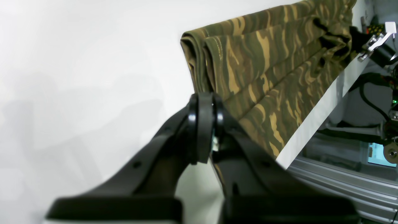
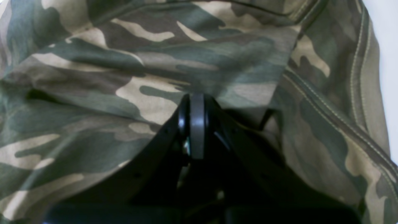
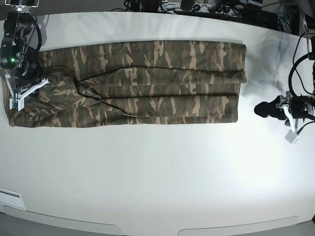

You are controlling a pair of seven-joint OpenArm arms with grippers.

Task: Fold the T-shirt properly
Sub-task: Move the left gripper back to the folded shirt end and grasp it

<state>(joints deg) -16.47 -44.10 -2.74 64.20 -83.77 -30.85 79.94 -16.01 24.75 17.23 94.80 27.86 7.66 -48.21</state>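
Lying as a long folded band across the white surface [image 3: 157, 187], shirt [image 3: 147, 83] with its long axis running side to side in the base view, hem end toward the left arm, bunched end under the right. Right gripper [image 2: 196, 102] over that bunched end, jaws together; whether any cloth is pinched cannot be told. Left gripper [image 1: 205, 102] off the shirt, above bare surface just beyond the squared-off end, jaws together on nothing, folded edge lying straight ahead of the tips. Nearer arm for the far end: the left, likely needing to open and reach forward to take that edge.
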